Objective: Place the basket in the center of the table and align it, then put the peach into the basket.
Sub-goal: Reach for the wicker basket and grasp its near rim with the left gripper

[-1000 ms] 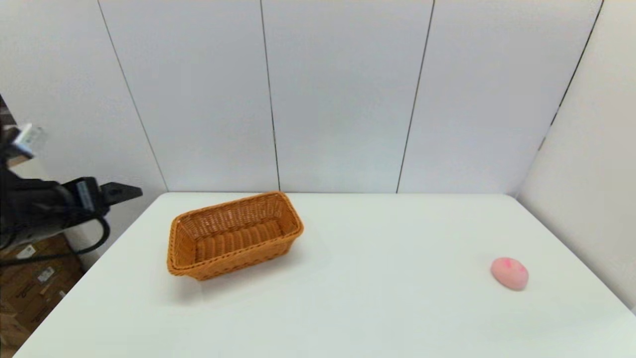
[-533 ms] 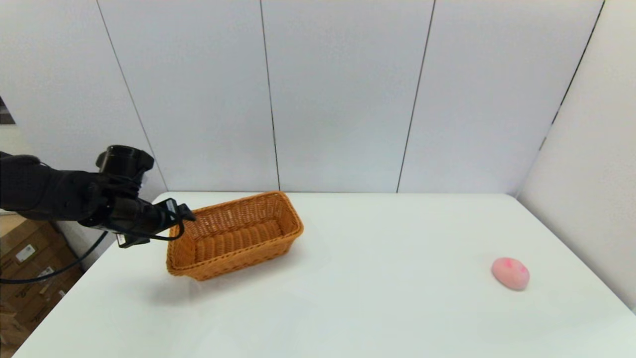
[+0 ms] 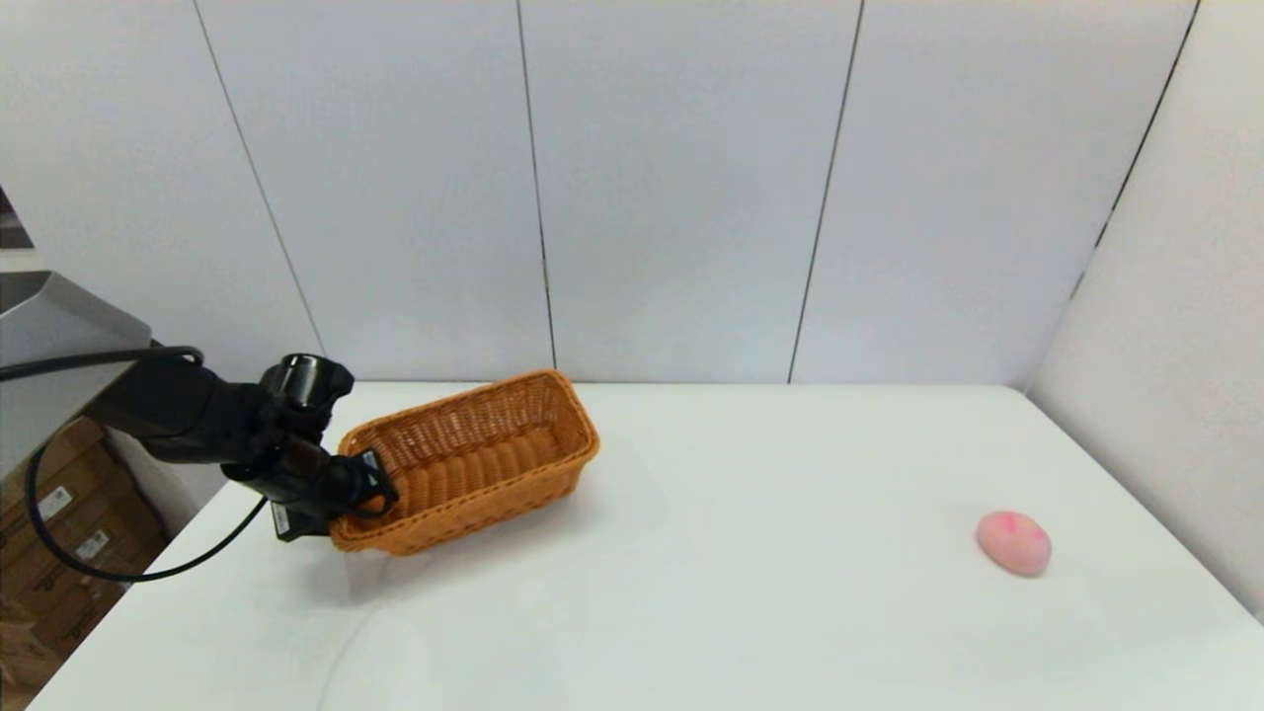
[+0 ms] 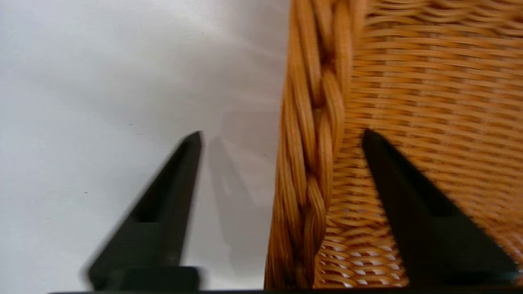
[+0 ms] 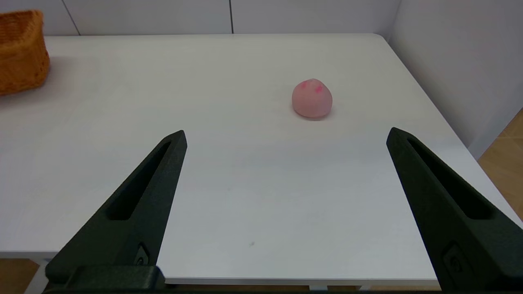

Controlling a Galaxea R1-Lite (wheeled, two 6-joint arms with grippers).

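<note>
The woven orange-brown basket [image 3: 474,464] sits at the back left of the white table [image 3: 741,612], turned at an angle. My left gripper [image 3: 370,489] is at its left short end. In the left wrist view the left gripper [image 4: 282,136] is open and straddles the braided rim of the basket [image 4: 429,81], one finger inside and one outside over the table. The pale pink peach [image 3: 1012,543] lies near the table's right edge. My right gripper [image 5: 288,132] hangs open above the front of the table, the peach [image 5: 311,98] ahead of it and the basket [image 5: 20,49] far off.
Grey wall panels stand right behind the table, and a side wall runs along its right edge. Cardboard boxes [image 3: 59,513] sit on the floor beyond the left edge. A black cable [image 3: 118,573] hangs from the left arm.
The left arm swung in from the left and came down onto the basket's left end. The basket has shifted slightly, its far right corner now a little higher in the picture.
</note>
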